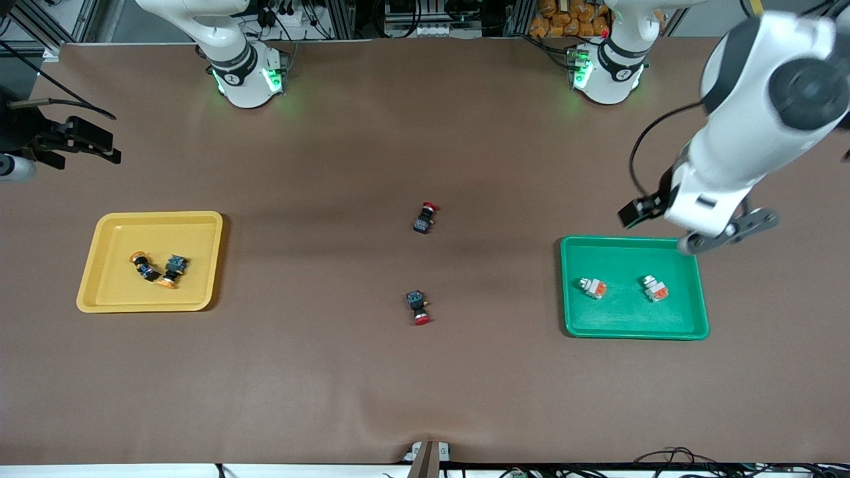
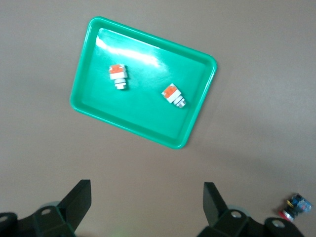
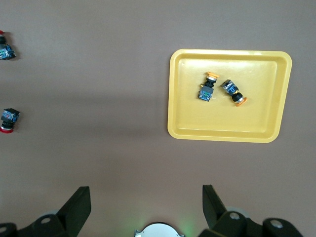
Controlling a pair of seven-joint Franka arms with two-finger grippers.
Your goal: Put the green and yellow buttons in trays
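Front view: the yellow tray at the right arm's end of the surface holds two yellow buttons. The green tray at the left arm's end holds two white buttons. Two red buttons lie between the trays. The left hand hangs over the green tray's rim.

Left wrist view: the left hand is spread open, empty.

Right wrist view: the right hand is open, empty, up above the surface.
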